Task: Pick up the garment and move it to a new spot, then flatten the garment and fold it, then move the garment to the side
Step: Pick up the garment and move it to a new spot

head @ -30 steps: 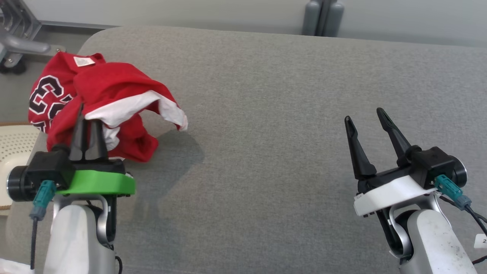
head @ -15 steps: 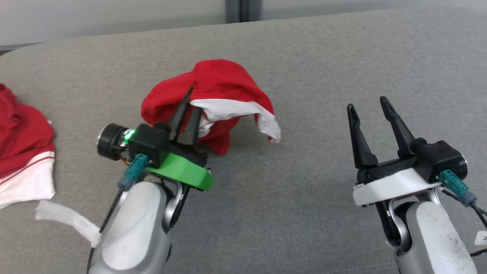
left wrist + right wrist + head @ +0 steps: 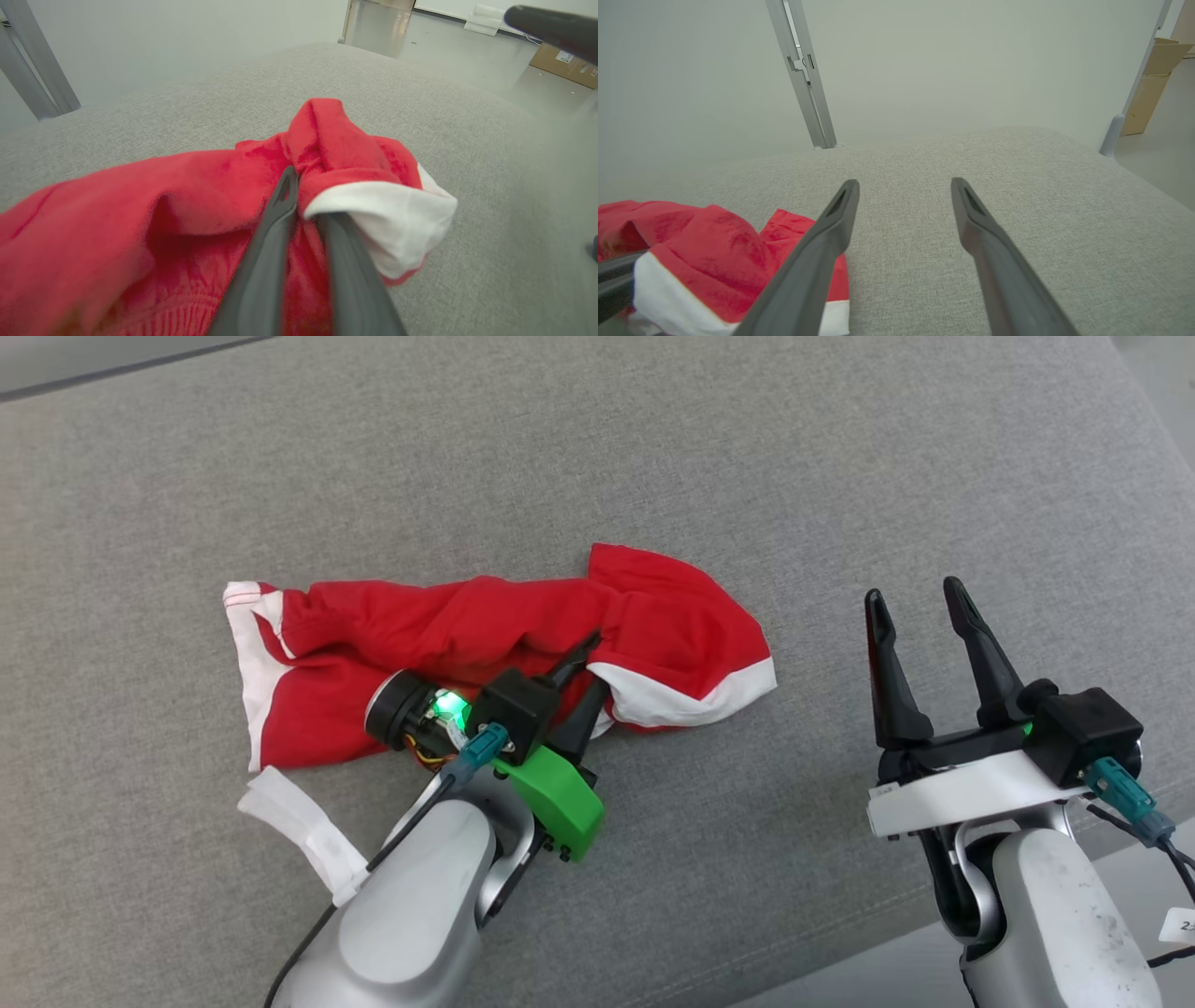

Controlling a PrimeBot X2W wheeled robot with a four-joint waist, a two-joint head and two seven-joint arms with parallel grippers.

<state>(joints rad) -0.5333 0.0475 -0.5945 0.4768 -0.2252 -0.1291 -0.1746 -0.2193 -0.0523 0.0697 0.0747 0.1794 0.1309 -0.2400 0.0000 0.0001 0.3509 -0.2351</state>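
Garment (image 3: 448, 625) — pinched in left claw (image 3: 597, 660).

**Tips and edges lost to sight**

One finger (image 3: 348, 266) of the left jaws is buried tip-first under the white hem of the garment (image 3: 187, 200). The garment itself runs off the left and bottom edges of the left wrist view. A dark blur (image 3: 551, 25) at that view's top right is too soft to name.

Red garment (image 3: 448, 625), white-trimmed, crumpled, stretched sideways
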